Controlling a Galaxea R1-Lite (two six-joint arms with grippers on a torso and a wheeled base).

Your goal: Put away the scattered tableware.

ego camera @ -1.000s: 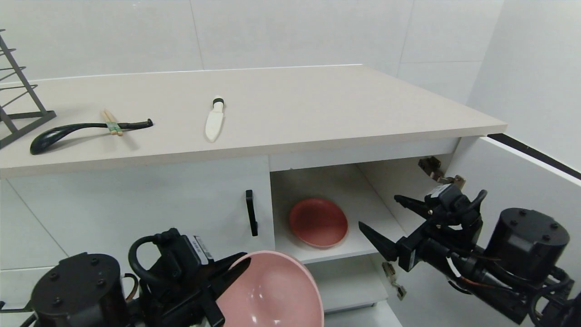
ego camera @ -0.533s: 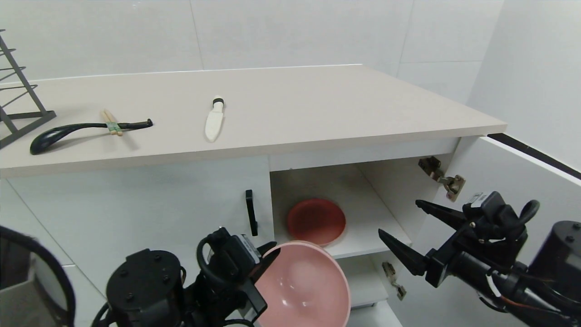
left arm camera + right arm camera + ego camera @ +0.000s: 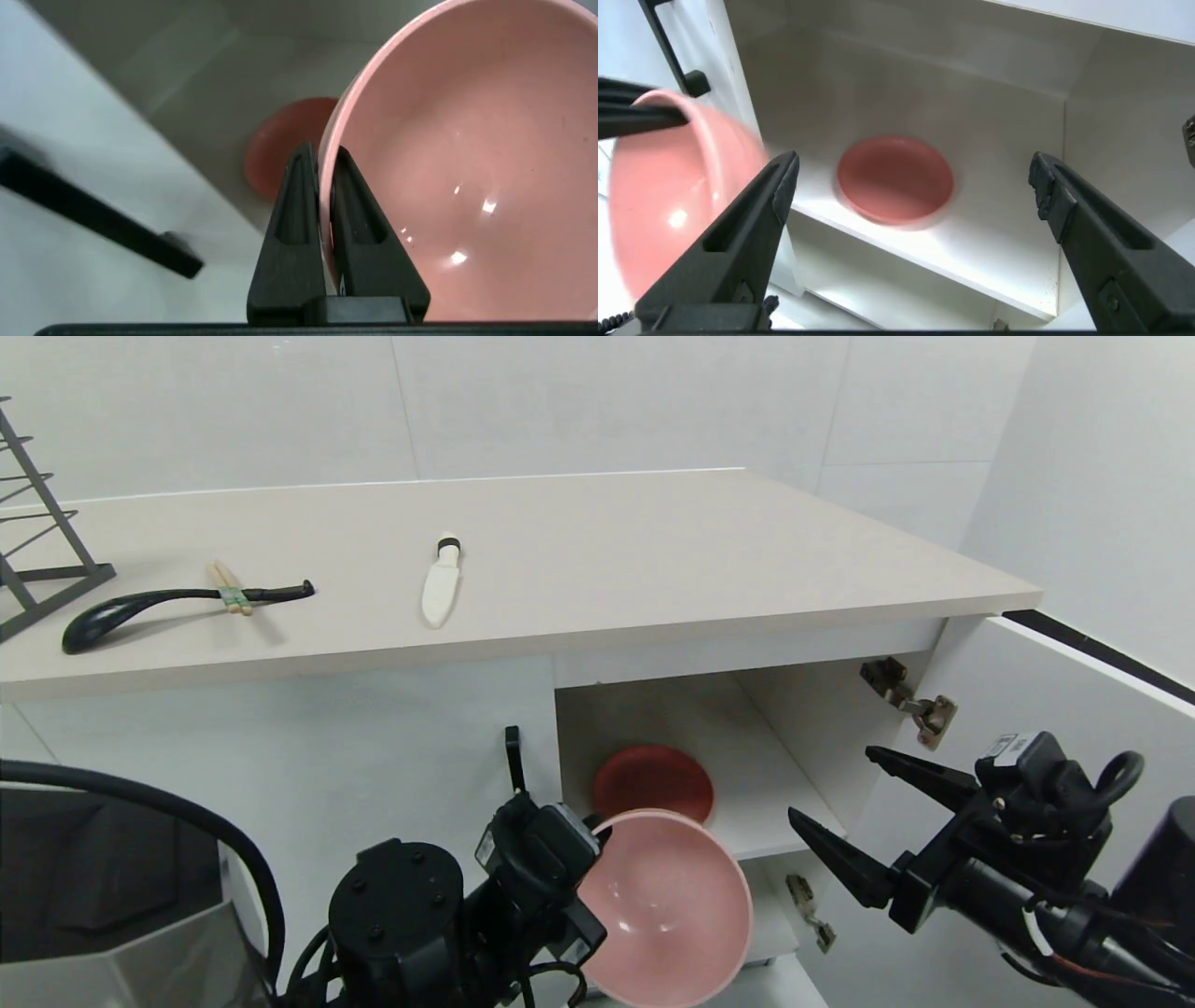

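White tiled wall (image 3: pixel 597 401); beige counter (image 3: pixel 653 551)

Tilted pink bowl (image 3: pixel 667 910) near the shelf (image 3: pixel 773 798); red plate (image 3: pixel 653 779) flat on it.

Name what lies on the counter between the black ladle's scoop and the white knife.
In the head view, a pair of chopsticks crosses the ladle's handle; from there to the knife the counter is bare.

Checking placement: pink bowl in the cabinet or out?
Out. left gripper pinches the pink bowl by its rim in front of the cabinet; the red plate sits on its shelf.
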